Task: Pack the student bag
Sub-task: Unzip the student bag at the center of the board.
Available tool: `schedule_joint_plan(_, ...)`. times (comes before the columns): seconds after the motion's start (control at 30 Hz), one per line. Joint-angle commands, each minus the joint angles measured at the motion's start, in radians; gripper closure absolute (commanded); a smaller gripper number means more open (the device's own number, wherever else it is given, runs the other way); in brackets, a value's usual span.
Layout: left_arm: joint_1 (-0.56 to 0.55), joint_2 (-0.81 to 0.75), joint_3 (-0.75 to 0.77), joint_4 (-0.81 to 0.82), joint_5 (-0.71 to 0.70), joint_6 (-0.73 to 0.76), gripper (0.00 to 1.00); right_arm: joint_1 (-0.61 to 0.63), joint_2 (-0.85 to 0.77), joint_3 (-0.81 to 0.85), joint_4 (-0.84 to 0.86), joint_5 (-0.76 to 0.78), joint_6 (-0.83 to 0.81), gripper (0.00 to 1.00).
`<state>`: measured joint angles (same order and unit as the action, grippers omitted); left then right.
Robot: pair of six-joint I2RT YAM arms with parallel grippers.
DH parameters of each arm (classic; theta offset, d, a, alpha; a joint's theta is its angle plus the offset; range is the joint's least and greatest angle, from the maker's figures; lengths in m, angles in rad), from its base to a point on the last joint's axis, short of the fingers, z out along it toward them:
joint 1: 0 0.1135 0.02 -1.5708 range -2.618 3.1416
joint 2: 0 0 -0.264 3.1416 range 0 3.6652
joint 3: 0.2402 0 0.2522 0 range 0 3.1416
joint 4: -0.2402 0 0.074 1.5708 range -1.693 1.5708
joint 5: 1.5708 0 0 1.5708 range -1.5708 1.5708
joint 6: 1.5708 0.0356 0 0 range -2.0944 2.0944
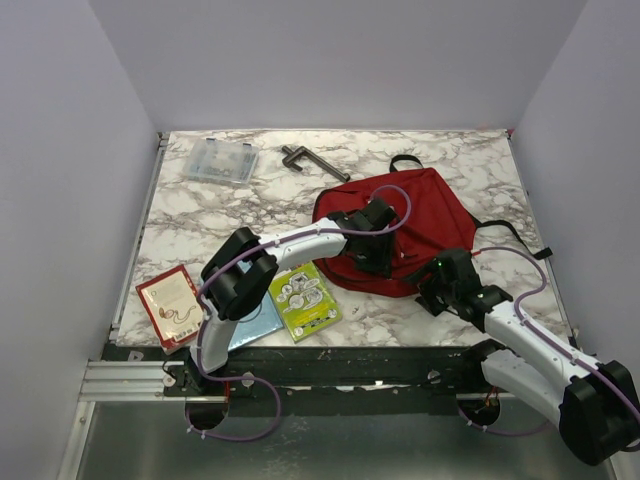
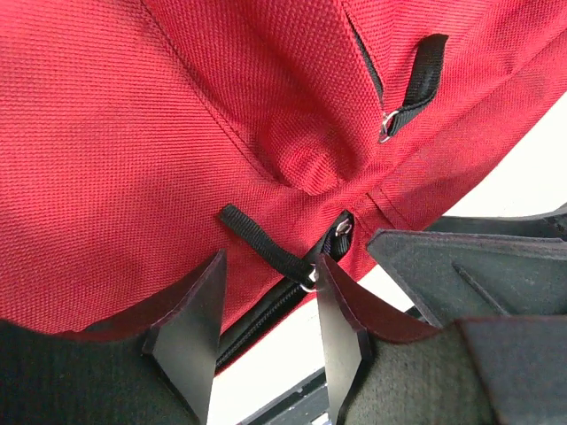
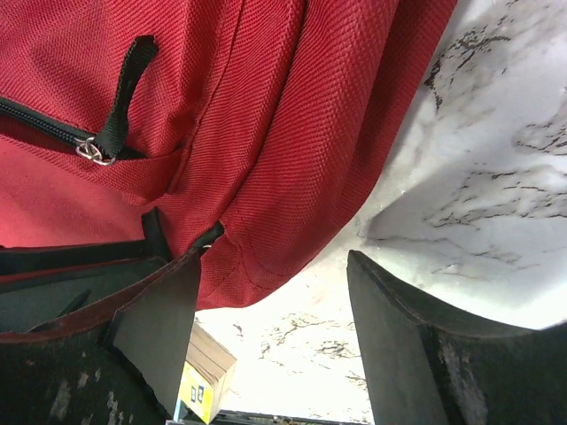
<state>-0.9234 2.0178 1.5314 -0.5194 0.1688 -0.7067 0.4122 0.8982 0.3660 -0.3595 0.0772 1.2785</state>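
Observation:
The student bag (image 1: 425, 220), a red backpack with black straps, lies flat at the centre right of the table. My left gripper (image 1: 375, 258) hovers over its near edge, open. In the left wrist view the gripper (image 2: 266, 332) has a black zip pull strap (image 2: 266, 241) lying between its fingers, close against the right finger (image 2: 341, 328). My right gripper (image 1: 436, 290) is open at the bag's near right corner. In the right wrist view the gripper (image 3: 270, 332) has the bag's red corner (image 3: 266, 212) just ahead of its left finger. A front pocket zip pull (image 3: 120, 115) shows higher up.
A yellow-green booklet (image 1: 305, 298), a light blue flat item (image 1: 258, 322) and a red book (image 1: 172, 305) lie at the near left. A clear plastic box (image 1: 220, 160) and a dark metal tool (image 1: 310, 162) lie at the back. The two grippers are close together.

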Motion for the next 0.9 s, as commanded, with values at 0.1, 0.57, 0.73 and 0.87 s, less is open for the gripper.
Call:
schedule_joint_plan(0.1,-0.009,0.004,0.001,0.068,0.07,-0.002,0.61,-0.004,-0.013,0.008,-0.007,0.027,-0.021,0.3)
schedule_joint_plan(0.57,-0.009,-0.029,-0.09,0.105,0.068,-0.012,0.47,-0.004,-0.003,0.011,-0.003,0.035,-0.019,0.3)
schedule_joint_plan(0.73,-0.009,0.008,-0.081,0.1,0.084,-0.03,0.57,-0.004,0.004,0.005,0.015,0.036,-0.015,0.3)
schedule_joint_plan(0.87,-0.009,0.027,-0.049,0.1,0.042,-0.012,0.7,-0.003,0.019,0.003,0.019,0.042,-0.017,0.3)
